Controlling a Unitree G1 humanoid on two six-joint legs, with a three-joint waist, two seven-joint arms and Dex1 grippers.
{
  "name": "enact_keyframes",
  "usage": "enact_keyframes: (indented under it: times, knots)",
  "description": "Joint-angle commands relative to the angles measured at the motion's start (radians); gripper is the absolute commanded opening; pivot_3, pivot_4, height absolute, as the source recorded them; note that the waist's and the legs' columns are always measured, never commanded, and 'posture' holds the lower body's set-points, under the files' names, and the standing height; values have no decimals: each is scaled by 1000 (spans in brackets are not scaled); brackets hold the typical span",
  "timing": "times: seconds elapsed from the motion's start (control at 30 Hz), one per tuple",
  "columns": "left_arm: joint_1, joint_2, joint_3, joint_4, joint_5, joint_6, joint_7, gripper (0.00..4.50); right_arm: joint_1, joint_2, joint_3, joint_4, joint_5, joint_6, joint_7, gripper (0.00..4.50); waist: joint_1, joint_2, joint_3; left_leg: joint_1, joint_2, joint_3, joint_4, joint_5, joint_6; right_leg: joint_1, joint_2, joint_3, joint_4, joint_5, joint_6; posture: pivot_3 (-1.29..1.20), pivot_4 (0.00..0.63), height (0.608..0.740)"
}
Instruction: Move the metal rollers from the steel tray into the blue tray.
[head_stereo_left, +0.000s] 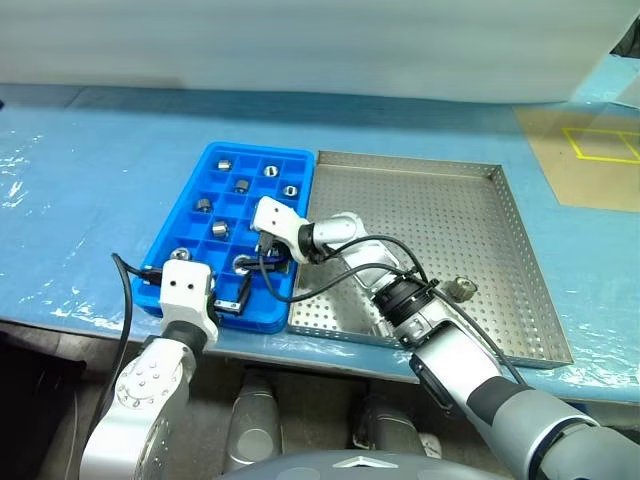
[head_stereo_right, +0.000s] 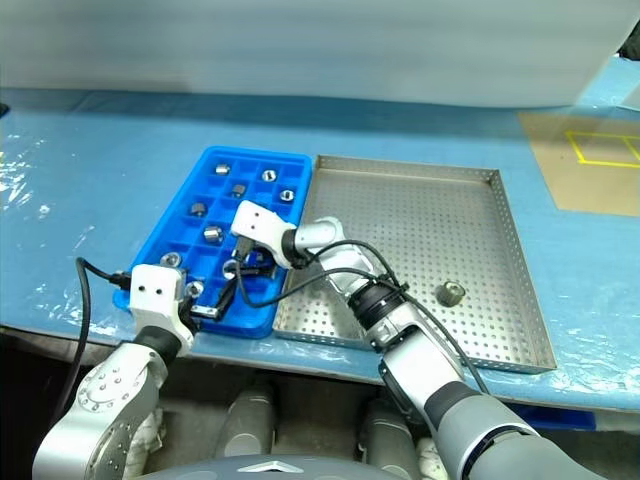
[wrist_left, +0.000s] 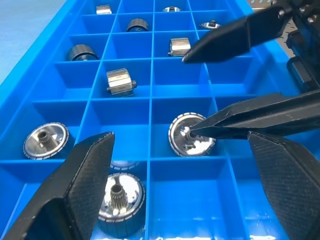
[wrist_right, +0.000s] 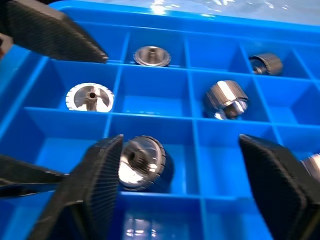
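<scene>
Blue tray (head_stereo_left: 170, 262) stocked with metal rollers (head_stereo_left: 216, 229); one roller (head_stereo_left: 460, 289) left on steel tray (head_stereo_left: 470, 220). Right gripper (head_stereo_left: 248, 264) spread apart over compartment, nothing gripped. Left gripper (head_stereo_left: 232, 296) spread apart, empty.

the metal rollers (wrist_left: 192, 136) were seen as polished, mirror-bright steel with ribbed edges. the blue tray (head_stereo_left: 175, 240) was made of smooth, glossy plastic. the steel tray (head_stereo_left: 520, 250) was finished in dull, perforated metal. matt black, finely textured fingers (wrist_left: 85, 175) were noted.
</scene>
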Motion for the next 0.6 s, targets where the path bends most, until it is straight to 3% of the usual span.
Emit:
enact_keyframes:
  times: [0.03, 0.23, 0.6]
  knots:
    - [-63, 9, 23, -64, -19, 8, -7, 4500, 4, 26, -24, -39, 52, 0, 22, 4301, -4, 0, 0, 0, 0, 0, 0, 0, 0, 0, 0, 0, 0, 0, 0, 305, 150, 740]
    - [-206, 52, 20, 23, -73, 1, -95, 4500, 59, -57, -114, -194, 157, 32, 110, 4301, -8, 0, 0, 0, -1, 0, 1, 2, -3, 0, 0, 0, 1, 0, 0, 197, 150, 740]
    - [-372, 128, -90, 244, -168, -132, -366, 4500, 308, -410, -180, -613, 306, 223, 261, 4301, -60, 0, 0, 2, -1, 1, 2, 3, -4, 1, 0, 2, 3, 0, 0, -25, 150, 740]
